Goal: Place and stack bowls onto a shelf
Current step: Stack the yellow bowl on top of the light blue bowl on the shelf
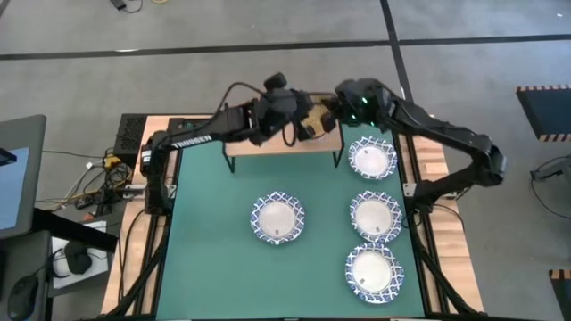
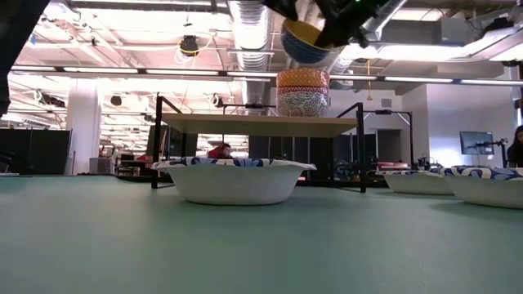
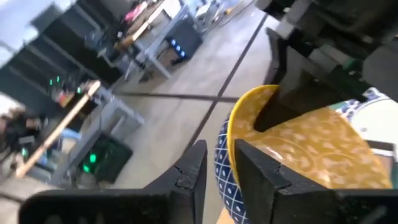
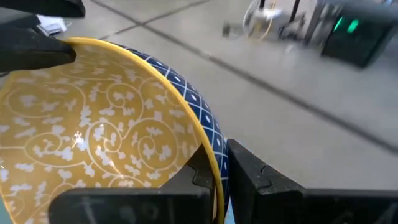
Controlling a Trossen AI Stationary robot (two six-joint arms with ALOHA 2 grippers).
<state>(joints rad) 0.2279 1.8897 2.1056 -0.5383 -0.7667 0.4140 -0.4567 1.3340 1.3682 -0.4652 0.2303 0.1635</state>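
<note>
A small bowl (image 2: 306, 41), yellow patterned inside and blue lattice outside, hangs between both grippers above the shelf (image 2: 245, 124). Below it, a stack of two small patterned bowls (image 2: 302, 91), orange-red over grey, rests on the shelf's plank top. My right gripper (image 4: 222, 171) is shut on the held bowl, and my left gripper is opening at the opposite side. In the high view they meet over the shelf's far right part (image 1: 319, 118). Several white bowls with blue rims sit on the green table, one in the middle (image 1: 277, 218). My left gripper is opening around the bowl's rim (image 3: 229, 134), one finger inside on the yellow face and one outside, clear of the blue wall. The bowl is lifted clear, above the stack on the shelf. My right gripper pinches the opposite rim (image 4: 208, 146), one finger inside the bowl and one on its blue outer wall. Its finger also shows on the far rim in the left wrist view (image 3: 292, 81).
Three white blue-rimmed bowls stand in a row along the table's right side (image 1: 372, 159), (image 1: 376, 215), (image 1: 374, 272). The shelf's thin black legs (image 1: 234, 165) stand at the table's far edge. The near left of the green table (image 1: 205, 259) is bare.
</note>
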